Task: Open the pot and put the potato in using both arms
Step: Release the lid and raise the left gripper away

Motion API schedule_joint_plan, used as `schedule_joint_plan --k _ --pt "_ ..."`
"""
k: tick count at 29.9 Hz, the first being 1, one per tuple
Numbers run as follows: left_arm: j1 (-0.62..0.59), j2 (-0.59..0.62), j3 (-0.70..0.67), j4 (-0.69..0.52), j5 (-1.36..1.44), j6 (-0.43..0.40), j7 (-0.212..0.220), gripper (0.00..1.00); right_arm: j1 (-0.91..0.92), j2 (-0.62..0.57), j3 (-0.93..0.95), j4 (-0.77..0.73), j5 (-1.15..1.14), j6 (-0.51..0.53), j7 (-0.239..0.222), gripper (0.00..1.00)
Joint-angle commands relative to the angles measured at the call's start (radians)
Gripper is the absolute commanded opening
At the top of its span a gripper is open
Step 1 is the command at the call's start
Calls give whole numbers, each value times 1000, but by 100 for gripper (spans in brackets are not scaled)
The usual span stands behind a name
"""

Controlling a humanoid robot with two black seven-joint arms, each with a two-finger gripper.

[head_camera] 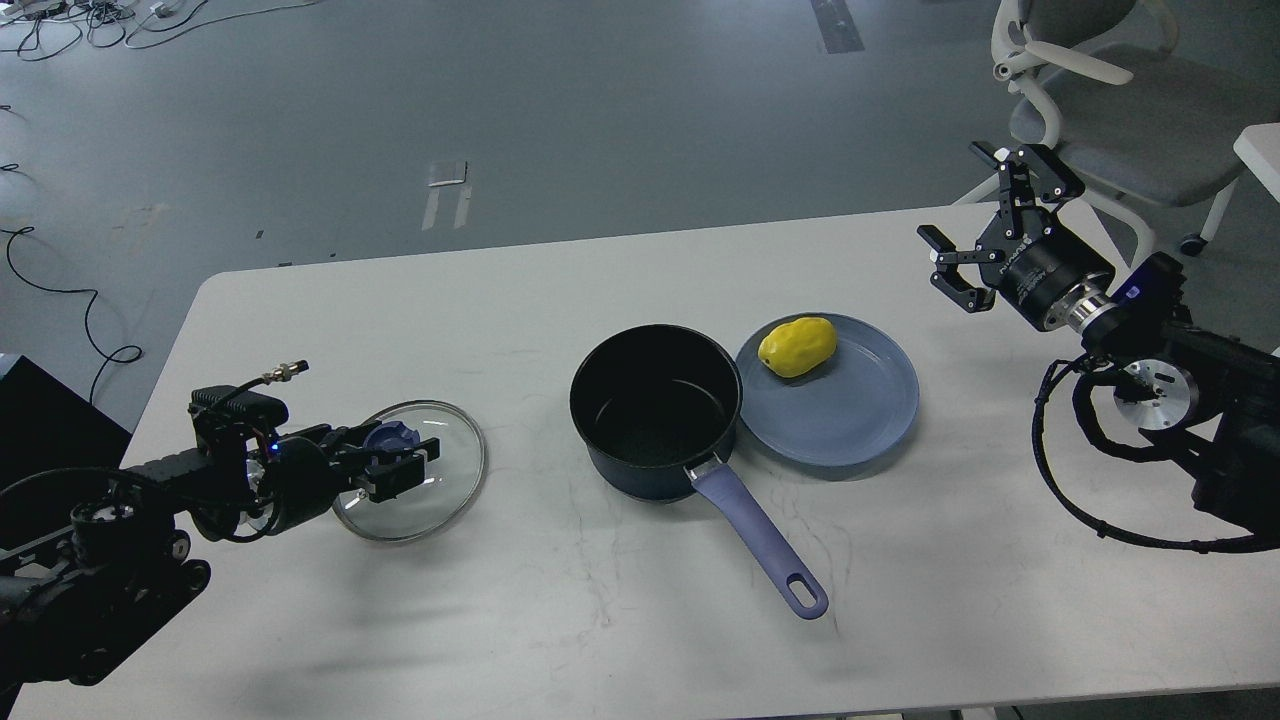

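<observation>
A dark pot (655,407) with a purple handle (762,541) stands open at the table's middle. A yellow potato (797,346) lies on a blue plate (850,415) just right of the pot. My left gripper (397,463) is shut on the blue knob of the glass lid (432,495), which rests low on the table at the left. My right gripper (975,230) is open and empty, raised above the table's far right, well right of the potato.
An office chair (1100,110) stands behind the table's far right corner. Cables run across the floor at the far left. The white table (560,620) has bare surface in front of the pot.
</observation>
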Motion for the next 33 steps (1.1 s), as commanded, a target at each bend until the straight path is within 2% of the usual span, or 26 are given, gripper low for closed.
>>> schedule_joint_plan --k 1,2,4,6,10,17,22,27,33 --pt "-39 62 -12 -97 -113 -19 -8 98 0 0 0 2 0 0 0 100" --pt "-56 80 -17 -121 -150 -30 -8 98 0 0 0 2 0 0 0 100" --pt "-131 128 -47 -193 -344 -110 -6 98 0 2 0 2 0 0 0 100" --pt "-189 143 -78 -199 -539 -179 0 98 2 3 0 2 0 0 0 100" --pt "-277 151 -81 -193 -854 -250 18 98 3 3 0 6 0 0 0 100" --pt "-293 122 -131 -191 -1110 -243 17 98 29 -14 -2 37 -6 0 0 100" --pt "-283 85 -155 -150 -1301 -227 14 98 132 -81 -66 69 -185 0 0 100" --pt "-282 57 -184 -132 -1427 -106 12 98 410 -217 -361 158 -454 0 0 100" --pt "-279 28 -198 -135 -1427 -99 17 98 728 -193 -713 169 -676 0 0 100"
